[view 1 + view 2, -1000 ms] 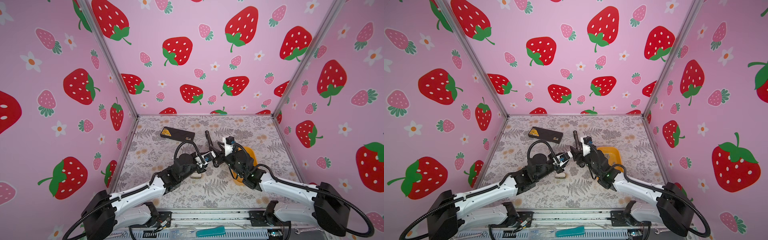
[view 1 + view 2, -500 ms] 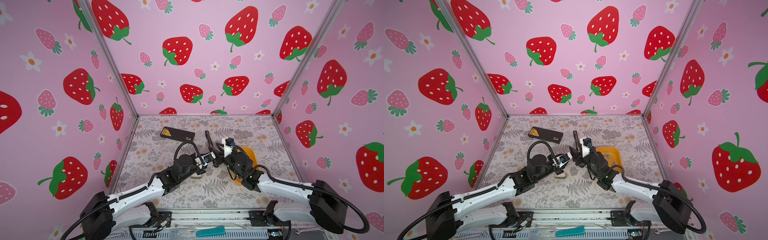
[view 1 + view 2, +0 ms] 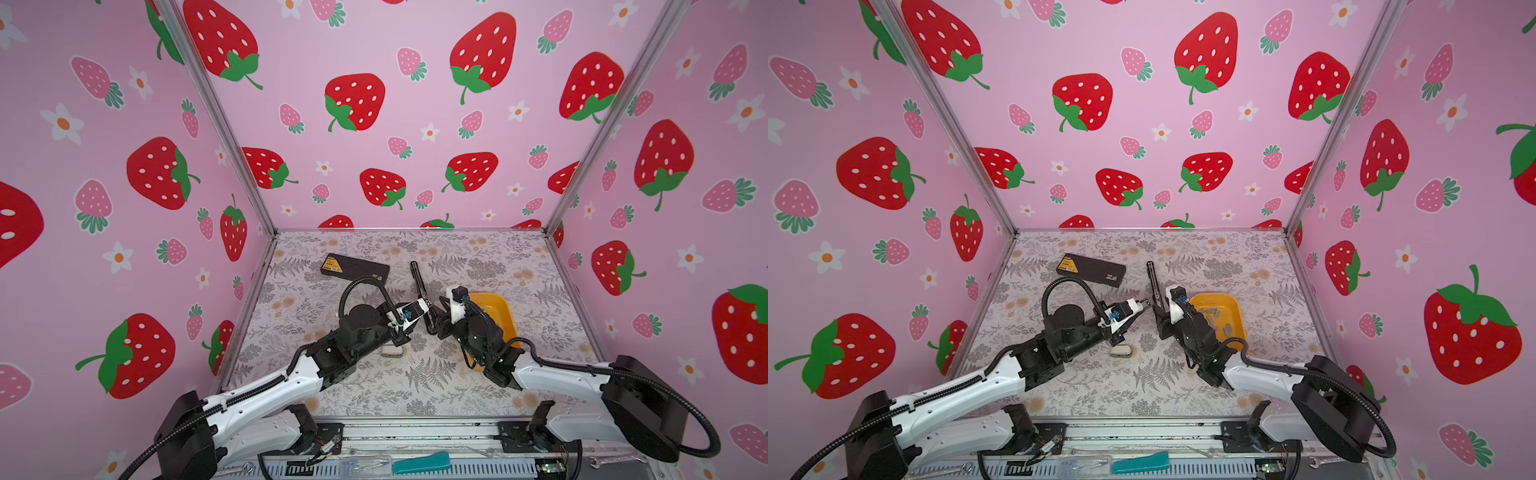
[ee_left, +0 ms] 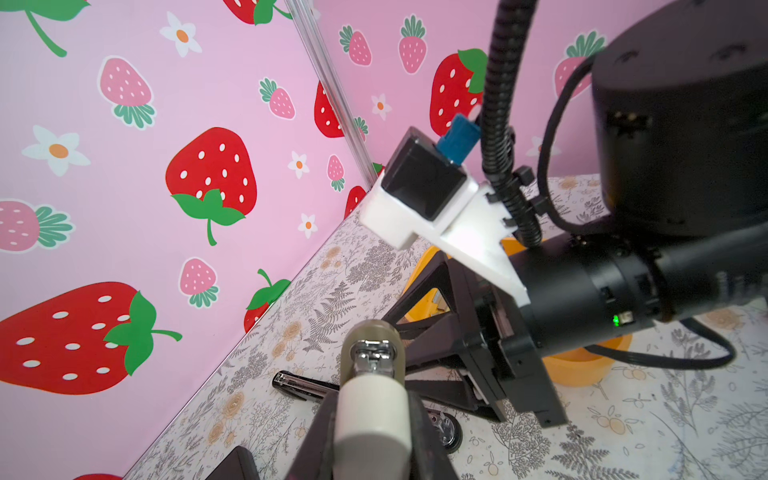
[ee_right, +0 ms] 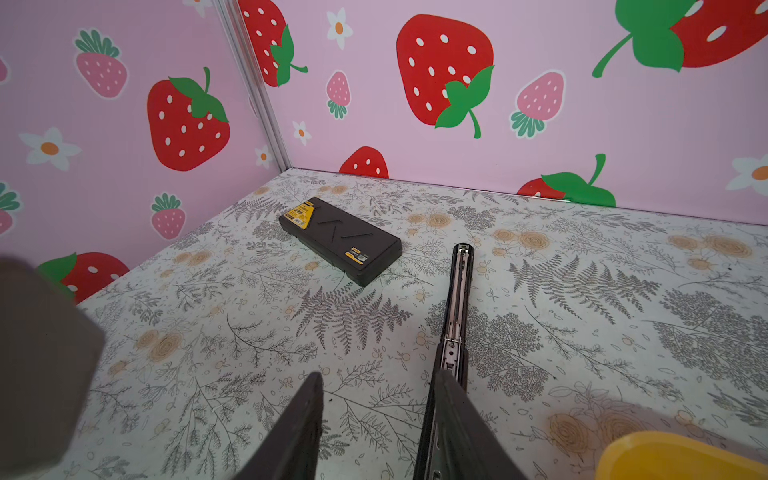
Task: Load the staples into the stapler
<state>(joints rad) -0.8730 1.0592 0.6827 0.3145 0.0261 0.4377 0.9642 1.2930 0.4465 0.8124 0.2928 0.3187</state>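
Beside the yellow plastic tray (image 3: 496,303), the left gripper (image 4: 371,415) clamps the rounded beige stapler (image 4: 371,361); the right gripper (image 5: 376,376) stands part-open, empty, at a separate, opened-out black stapler.

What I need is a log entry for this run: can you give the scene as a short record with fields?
left end effector: shut on beige stapler
right end effector: open, beside black stapler
second stapler: black, swung open, lying flat
staples: loose in yellow tray by right arm
case: black, flat, back left
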